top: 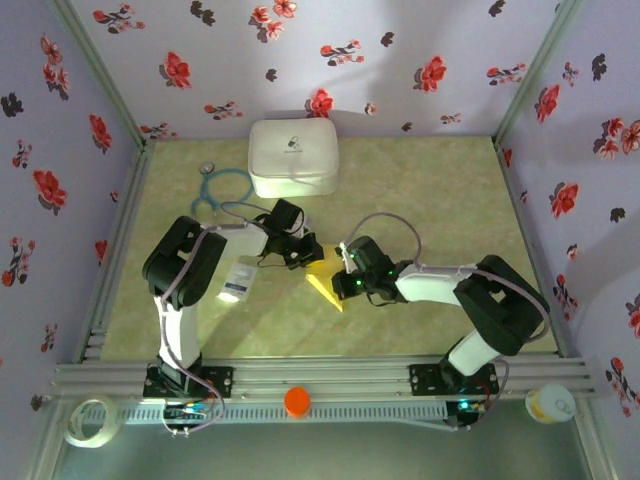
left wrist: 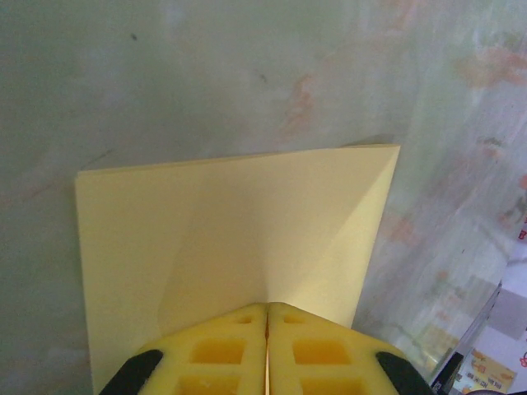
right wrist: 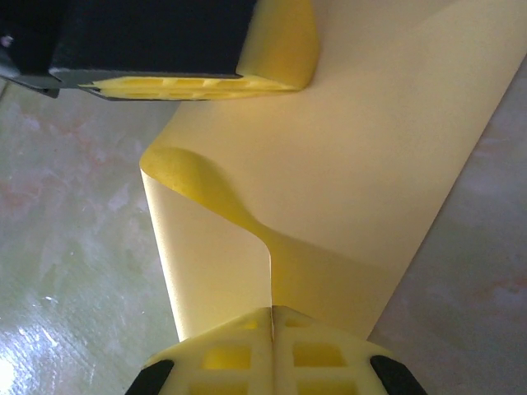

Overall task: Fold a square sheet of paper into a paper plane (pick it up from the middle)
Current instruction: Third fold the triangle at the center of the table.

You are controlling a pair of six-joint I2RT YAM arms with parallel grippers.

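Stethoscope (top: 222,190), white case (top: 293,157) lie beyond pinched paper (top: 325,275).

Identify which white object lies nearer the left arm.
The small printed packet, flat beside the left arm; the rounded case sits farther back.

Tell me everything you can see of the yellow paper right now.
The yellow sheet is thin, plain matte paper, partly folded, with a diagonal crease seen from the left wrist. It is over the middle of the table. The left gripper is shut against the sheet, in from its edges, the right gripper is shut on an edge, and the sheet buckles into a curl between them.
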